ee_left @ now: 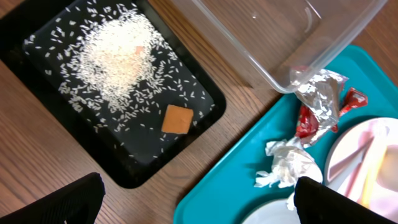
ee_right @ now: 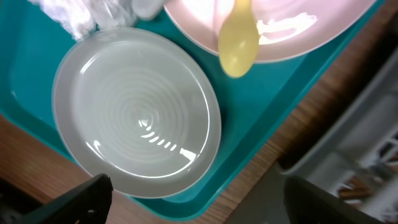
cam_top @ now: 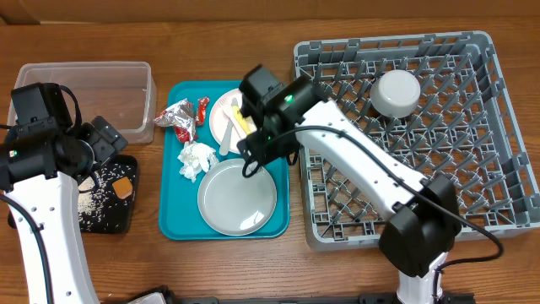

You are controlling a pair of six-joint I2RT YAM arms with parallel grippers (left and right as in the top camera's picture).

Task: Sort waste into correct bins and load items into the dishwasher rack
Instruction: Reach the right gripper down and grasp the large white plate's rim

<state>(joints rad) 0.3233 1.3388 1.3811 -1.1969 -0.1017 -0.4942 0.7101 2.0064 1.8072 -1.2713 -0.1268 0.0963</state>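
On the teal tray (cam_top: 173, 211) lie a pale pink plate (cam_top: 224, 108) with a yellow spoon (cam_top: 241, 119), a grey plate (cam_top: 238, 198), a crumpled napkin (cam_top: 197, 159) and foil wrappers (cam_top: 180, 116). My right gripper (cam_top: 261, 150) hangs open over the tray's right edge, above the grey plate (ee_right: 137, 115) and below the spoon (ee_right: 238, 43), holding nothing. My left gripper (cam_top: 108, 143) is open and hovers between the black tray (ee_left: 37, 74) and the teal tray (ee_left: 236, 180). Rice (ee_left: 118, 56) and an orange cube (ee_left: 177, 119) lie in the black tray. A small bowl (cam_top: 396, 91) sits upside down in the rack (cam_top: 498, 194).
The clear tub (cam_top: 93, 93) stands at the back left, behind the black tray (cam_top: 105, 215). In the left wrist view the napkin (ee_left: 287, 165) and wrappers (ee_left: 320, 99) lie near the tub's corner (ee_left: 280, 37). The rack's wall (ee_right: 367, 143) stands just right of the teal tray.
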